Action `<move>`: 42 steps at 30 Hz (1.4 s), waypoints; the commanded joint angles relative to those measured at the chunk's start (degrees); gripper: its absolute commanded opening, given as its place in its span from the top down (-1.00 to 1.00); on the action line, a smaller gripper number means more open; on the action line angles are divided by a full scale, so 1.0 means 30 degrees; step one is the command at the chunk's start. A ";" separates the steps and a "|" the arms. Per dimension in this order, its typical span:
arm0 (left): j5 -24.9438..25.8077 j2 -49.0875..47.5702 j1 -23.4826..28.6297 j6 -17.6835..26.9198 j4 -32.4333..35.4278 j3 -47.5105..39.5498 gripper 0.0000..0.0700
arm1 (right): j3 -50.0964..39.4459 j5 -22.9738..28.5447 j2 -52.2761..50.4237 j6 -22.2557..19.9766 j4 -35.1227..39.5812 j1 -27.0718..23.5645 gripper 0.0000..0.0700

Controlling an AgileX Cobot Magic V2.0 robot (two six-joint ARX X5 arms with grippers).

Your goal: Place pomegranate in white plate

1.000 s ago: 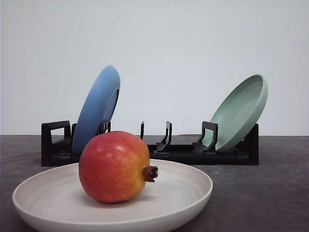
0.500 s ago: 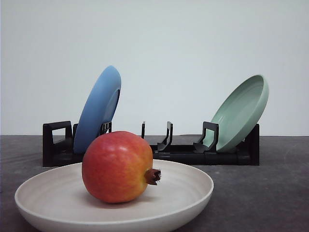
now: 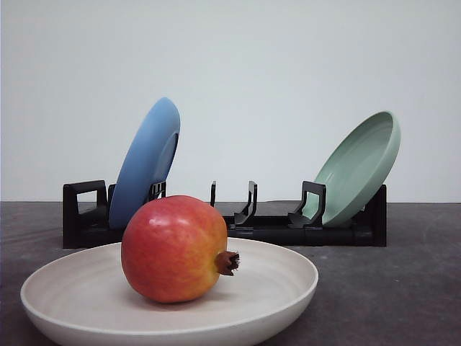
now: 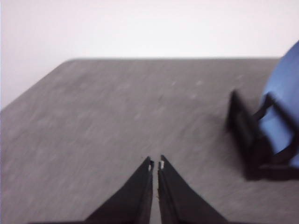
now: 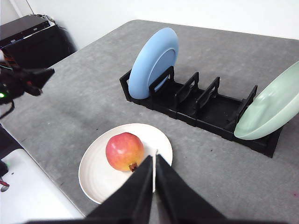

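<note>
Pomegranate [image 3: 175, 249], round, red with yellow blush, lies on its side in the shallow cream-white plate [image 3: 281, 277]. Placement looks finished. Left gripper [image 4: 155, 164] and right gripper [image 5: 154, 161]: fingers together, empty. Only withdrawal remains.

A: What obstructs access behind the white plate [image 3: 281, 288]?

B: The black rack [image 5: 205, 109], with the blue plate [image 3: 148, 162] leaning at one end and the green plate [image 3: 360, 166] at the other.

A: Open clearance?

B: Bare grey table [image 5: 88, 93] beside and around the rack; middle rack slots vacant.
</note>
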 commanded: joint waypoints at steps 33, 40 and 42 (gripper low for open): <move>0.5239 -0.2813 0.3552 0.2080 -0.0394 -0.2393 1.00 | 0.0138 0.0022 0.0102 -0.0203 0.0210 0.0211 1.00; 0.5238 -0.2813 0.3552 0.1197 -0.0347 -0.2393 1.00 | 0.0138 0.0022 0.0102 -0.0203 0.0210 0.0211 1.00; 0.5238 -0.2813 0.3552 0.1197 -0.0347 -0.2393 1.00 | 0.0138 0.0021 0.0102 -0.0203 0.0204 0.0204 1.00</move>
